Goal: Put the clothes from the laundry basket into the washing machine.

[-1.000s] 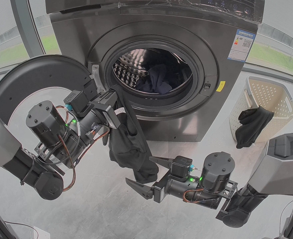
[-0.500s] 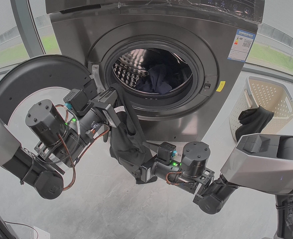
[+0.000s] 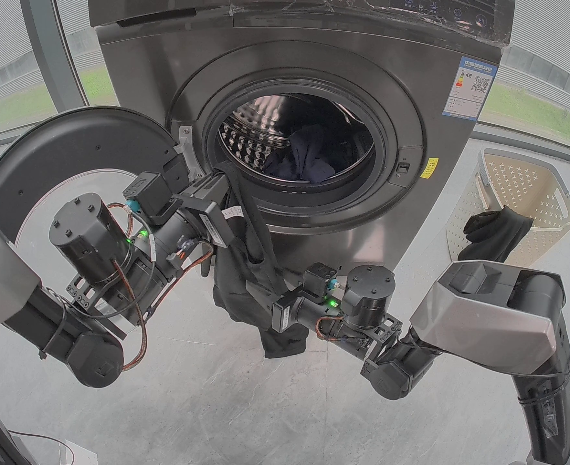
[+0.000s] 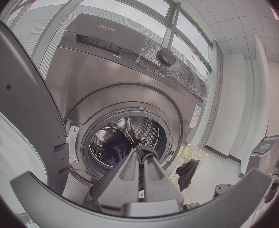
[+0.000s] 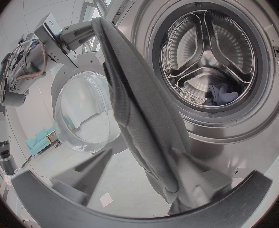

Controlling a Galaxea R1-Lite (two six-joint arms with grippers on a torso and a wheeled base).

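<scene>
A: Head view: how far along?
B: One blue garment lies in the washing machine; a dark piece drapes the laundry basket rim; you hold a black garment just outside.
A: Left wrist?
B: Your left tool is clamped on it.
A: Right wrist?
B: Your right tool is apart; the cloth hangs between.

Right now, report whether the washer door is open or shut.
Open: the door stands swung out to the robot's left, exposing the drum and blue clothes inside.

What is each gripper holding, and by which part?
Left gripper pinches the dark garment by its upper end. Right gripper is open around its lower part, holding nothing.
</scene>
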